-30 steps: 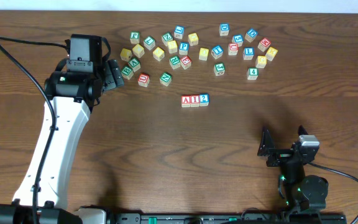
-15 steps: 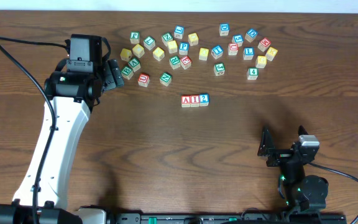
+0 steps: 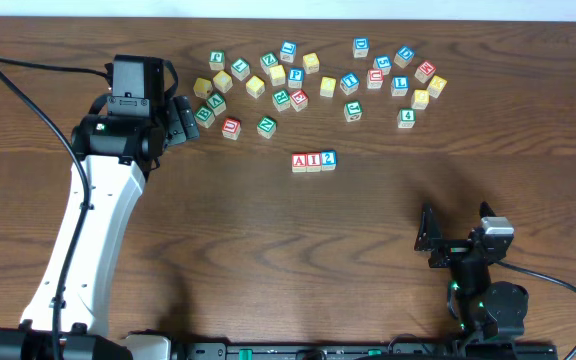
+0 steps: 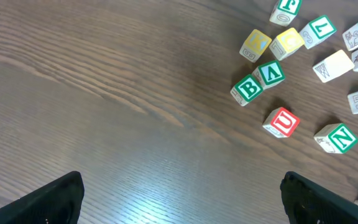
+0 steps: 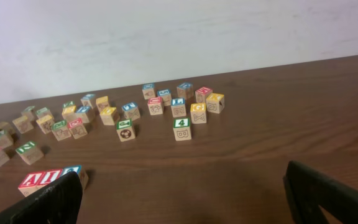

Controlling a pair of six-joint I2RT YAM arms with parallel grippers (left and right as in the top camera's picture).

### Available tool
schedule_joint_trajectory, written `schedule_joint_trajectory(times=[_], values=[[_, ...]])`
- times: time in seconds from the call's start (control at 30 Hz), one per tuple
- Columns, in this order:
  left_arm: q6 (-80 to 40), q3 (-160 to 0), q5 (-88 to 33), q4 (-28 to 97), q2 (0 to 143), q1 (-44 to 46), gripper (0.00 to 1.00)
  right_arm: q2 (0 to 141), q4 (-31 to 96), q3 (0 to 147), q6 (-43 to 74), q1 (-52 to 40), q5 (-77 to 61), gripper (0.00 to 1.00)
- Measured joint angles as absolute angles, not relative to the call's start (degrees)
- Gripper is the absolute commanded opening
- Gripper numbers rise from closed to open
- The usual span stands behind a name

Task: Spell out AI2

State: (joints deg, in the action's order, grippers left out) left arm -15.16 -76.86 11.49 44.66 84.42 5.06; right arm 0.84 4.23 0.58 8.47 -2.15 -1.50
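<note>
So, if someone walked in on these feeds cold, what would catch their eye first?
The row of three cubes reading A, I, 2 stands alone mid-table, side by side. Behind it, the loose cubes lie scattered along the far side. The left gripper sits open at that scatter's left end, and the right gripper is open near the front right, both holding nothing.

Ahead of the right gripper (image 3: 427, 239) the table (image 3: 218, 250) lies bare up to the AI2 row (image 3: 313, 161). Beyond the row, scattered blocks (image 3: 308, 75) crowd the far edge. Just ahead of the left gripper (image 3: 185, 120) sits a green B block (image 4: 247, 89) with more blocks packed behind it, and to its left there is open wood.
</note>
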Motion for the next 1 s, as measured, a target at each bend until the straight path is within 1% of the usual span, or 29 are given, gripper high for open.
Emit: schedule_joint_trajectory(times=[0.3, 0.43, 0.67, 0.83, 1.0], values=[[-14.7, -76.9, 12.0, 44.8, 84.3, 5.1, 1.00, 0.8, 4.2, 0.6, 8.5, -2.2, -1.5, 0.99], [-14.5, -75.2, 12.0, 42.7, 80.8, 5.1, 1.00, 0.8, 4.2, 0.6, 8.5, -2.2, -1.5, 0.99], [-13.6, -60.2, 11.9, 26.9, 61.7, 3.2, 1.00, 0.8, 4.2, 0.6, 8.5, -2.2, -1.5, 0.99], [-11.2, -42.6, 8.6, 11.5, 47.0, 0.1, 1.00, 0.8, 4.2, 0.6, 8.5, -2.2, -1.5, 0.99], [-10.0, -27.4, 5.5, 2.4, 34.8, -2.2, 1.00, 0.8, 4.2, 0.6, 8.5, -2.2, -1.5, 0.99]])
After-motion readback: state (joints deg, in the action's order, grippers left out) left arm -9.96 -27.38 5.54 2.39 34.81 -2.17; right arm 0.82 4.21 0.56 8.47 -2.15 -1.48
